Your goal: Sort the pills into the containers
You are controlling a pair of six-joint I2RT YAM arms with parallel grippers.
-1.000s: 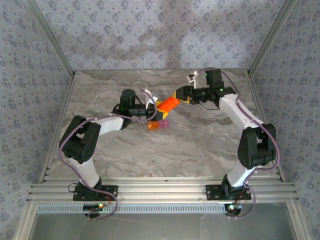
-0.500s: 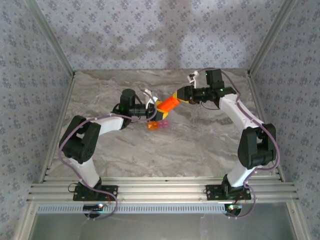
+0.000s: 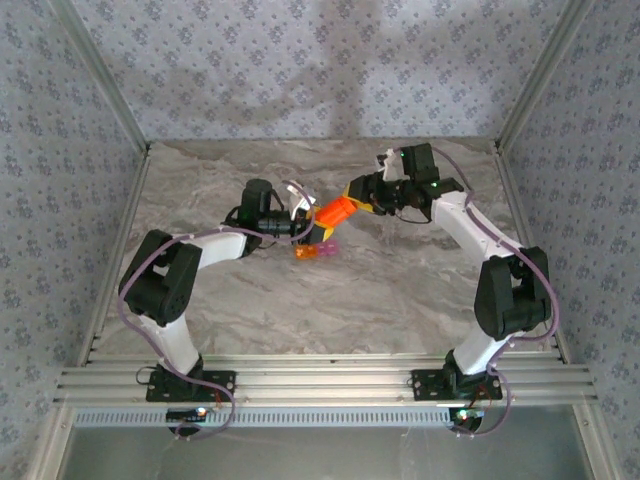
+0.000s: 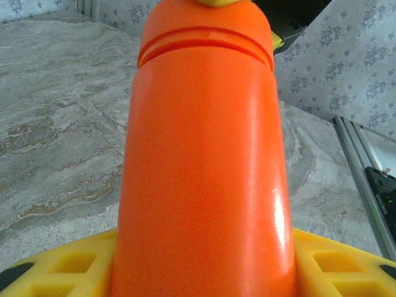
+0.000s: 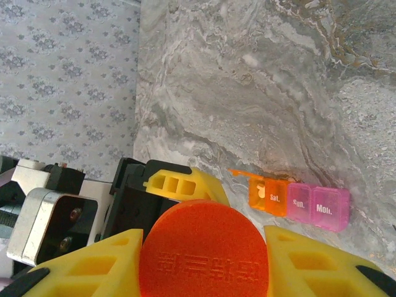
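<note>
My left gripper [image 3: 303, 222] is shut on the body of an orange cylindrical bottle [image 3: 335, 212], which it holds tilted above the table. In the left wrist view the bottle [image 4: 204, 161] rises between my yellow fingers [image 4: 55, 269]. My right gripper [image 3: 358, 194] meets it from the right, and its yellow fingers [image 5: 93, 263] press both sides of the round orange cap [image 5: 204, 250]. The containers [image 5: 297, 201], a short strip of joined orange and pink compartments, lie on the table just below the bottle [image 3: 312, 250]. One orange compartment's lid stands open with a small white bit inside. Other pills are hidden.
The marble table [image 3: 380, 290] is fenced by aluminium rails at the left [image 3: 115, 260] and right [image 3: 525, 210], with patterned walls behind. The two arms meet over the table's middle, with the containers under them.
The right gripper's fingers have closed on the bottle's cap, and its wrist has shifted slightly left. The left gripper keeps its hold on the bottle.
</note>
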